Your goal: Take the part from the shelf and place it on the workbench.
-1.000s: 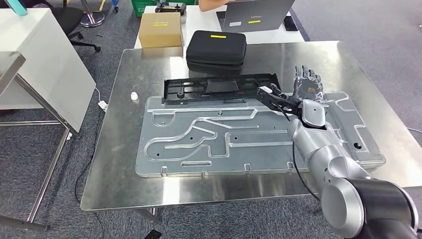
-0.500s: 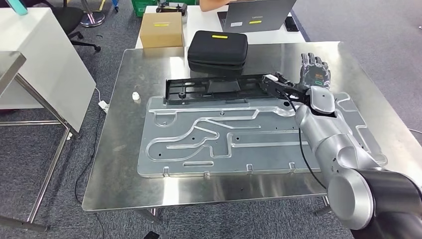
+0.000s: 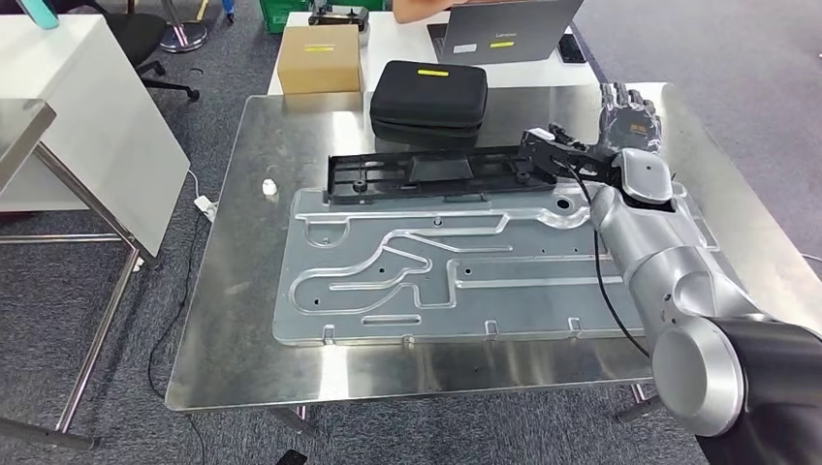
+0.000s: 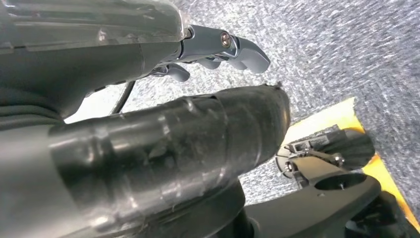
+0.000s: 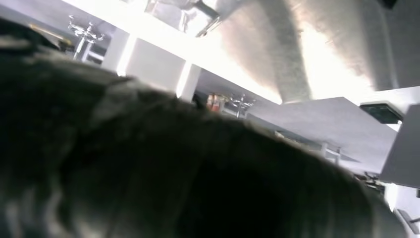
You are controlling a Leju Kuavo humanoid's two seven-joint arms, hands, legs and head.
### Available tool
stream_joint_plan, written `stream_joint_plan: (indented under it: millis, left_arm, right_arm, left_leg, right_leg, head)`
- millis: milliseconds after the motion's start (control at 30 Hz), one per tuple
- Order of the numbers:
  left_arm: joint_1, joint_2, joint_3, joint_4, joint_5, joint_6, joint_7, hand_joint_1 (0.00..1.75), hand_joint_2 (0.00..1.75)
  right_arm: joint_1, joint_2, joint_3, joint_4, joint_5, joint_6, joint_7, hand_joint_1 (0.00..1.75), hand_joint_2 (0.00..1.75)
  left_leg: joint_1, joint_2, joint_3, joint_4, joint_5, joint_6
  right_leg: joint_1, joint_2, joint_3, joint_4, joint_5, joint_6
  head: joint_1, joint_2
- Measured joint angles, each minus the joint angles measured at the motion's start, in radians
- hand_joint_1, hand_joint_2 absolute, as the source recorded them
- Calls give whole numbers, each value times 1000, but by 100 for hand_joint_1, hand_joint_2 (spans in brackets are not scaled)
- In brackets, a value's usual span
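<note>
The part (image 3: pixel 436 170), a long black plastic frame, is lying flat on the steel workbench (image 3: pixel 242 291) in the upper middle of the head view. Its long axis is running left to right across the frame, and its near long edge is sitting just at the far edge of the big grey metal plate (image 3: pixel 465 271) with curved grooves.

The right hand (image 3: pixel 620 131) is standing at the right end of the part, with the fingers upright and spread and the thumb side reaching to that end; if it is touching or pinching the part, one cannot tell. In the left wrist view the left hand (image 4: pixel 218 49) is hanging over grey carpet with the fingers loosely bent, holding nothing.

Behind the part a black zipped case (image 3: pixel 428 92) is lying closed, with a small yellow label on the lid. A closed cardboard box (image 3: pixel 318 58) in the upper left also has a yellow label; the writing is too small to read. A grey laptop (image 3: pixel 514 19) is standing at the top edge.
</note>
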Motion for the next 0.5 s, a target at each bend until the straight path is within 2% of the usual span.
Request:
stream_joint_plan:
  millis: [67,133,167,233,267,300,333,367,433,467,500]
  left_arm:
    - [-1,0,9,0,8,-2,10,0,0]
    - [-1,2,17,0,13,-2,17,0,0]
    - [-1,2,19,0,14,-2,20,0,0]
    - [-1,3,24,0,15,-1,26,0,0]
    - [0,4,27,0,16,0,28,0,0]
    - [0,4,30,0,16,0,29,0,0]
    - [0,5,33,0,16,1,30,0,0]
    - [0,5,35,0,16,1,30,0,0]
    - [-1,8,37,0,16,2,30,0,0]
    - [-2,9,37,0,16,3,30,0,0]
    - [-3,10,37,0,16,3,30,0,0]
  right_arm:
    - [-1,0,1,-1,0,0,0,0,0]
    - [-2,2,2,-2,0,-1,0,0,0]
    - [-2,2,2,-2,0,-1,-1,0,0]
    - [-1,3,2,-2,0,-1,-1,0,0]
    - [2,4,2,-2,0,-1,-1,0,0]
    - [6,4,3,-2,0,-1,-1,0,0]
    - [9,4,3,-2,0,-1,-1,0,0]
    - [12,5,3,-2,0,-2,-1,0,0]
    - [13,4,3,-2,0,-3,-1,0,0]
    - [13,4,3,-2,0,-3,-1,0,0]
    - [13,4,3,-2,0,-3,-1,0,0]
  left_leg:
    - [-1,0,-2,-1,2,-10]
    - [-1,0,-10,20,-17,-20]
    - [0,1,-25,56,-41,-24]
    - [2,2,-77,176,-106,-30]
    - [3,2,-102,236,-130,-32]
    - [3,2,-116,270,-139,-33]
    - [3,2,-112,268,-129,-32]
    - [3,2,-90,229,-103,-30]
    - [1,2,-15,93,-46,-20]
    - [-1,2,12,41,-30,-16]
    - [-4,2,27,10,-24,-11]
  right_leg:
    - [1,0,2,-4,1,-9]
    - [-5,-2,4,-9,6,-21]
    - [-7,-3,5,-12,9,-27]
    - [-6,-5,4,-13,12,-35]
    - [-6,-6,3,-12,13,-37]
    - [-5,-6,1,-11,13,-38]
    - [-5,-6,0,-10,14,-38]
    - [-5,-5,-1,-8,14,-38]
    - [-3,-5,-4,-3,14,-35]
    - [-1,-5,-6,-2,15,-32]
    - [0,-5,-8,-1,17,-27]
  head:
    - [0,0]
    - [-1,0]
    - [-1,0]
    - [-2,0]
    - [-2,0]
    - [-2,0]
    - [-2,0]
    - [-2,0]
    - [-2,0]
    - [-1,0]
    - [-1,0]
